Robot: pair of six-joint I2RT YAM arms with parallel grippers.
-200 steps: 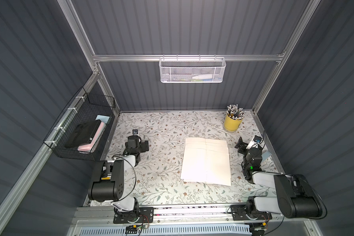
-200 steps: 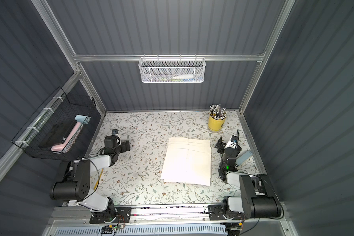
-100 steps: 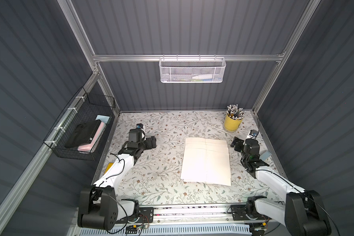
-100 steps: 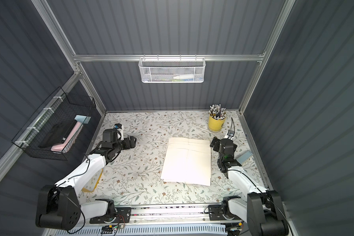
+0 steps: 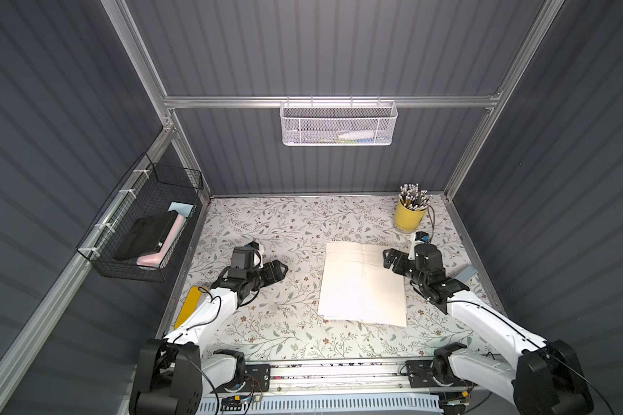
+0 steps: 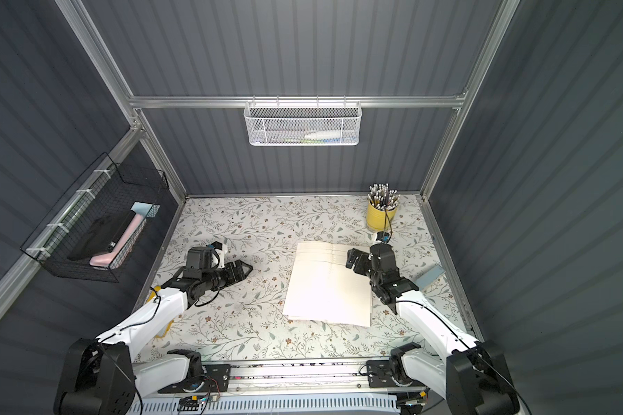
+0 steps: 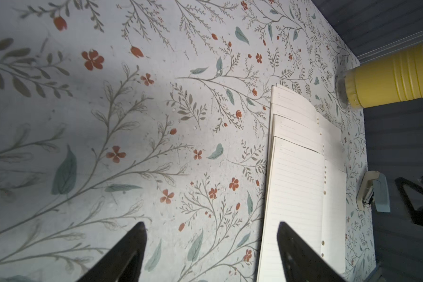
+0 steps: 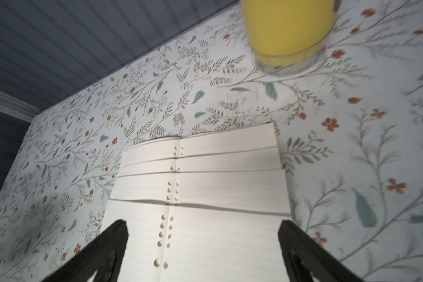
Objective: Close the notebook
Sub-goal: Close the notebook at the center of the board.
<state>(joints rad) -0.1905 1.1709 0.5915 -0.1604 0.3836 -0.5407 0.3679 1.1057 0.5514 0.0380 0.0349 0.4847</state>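
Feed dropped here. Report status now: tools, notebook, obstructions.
Left tool open, empty, over table, short of notebook. Right tool open, over its pages. Notebook lies open, flat. Yellow pencil cup clear of it.

One notebook (image 5: 364, 287); one cup (image 5: 409, 217); two baskets: white basket (image 5: 339, 124), black basket (image 5: 130, 267); two tools: left tool (image 5: 283, 269), right tool (image 5: 385, 258).

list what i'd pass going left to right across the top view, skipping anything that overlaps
black wire basket → left gripper → open notebook → yellow pencil cup → light blue stapler
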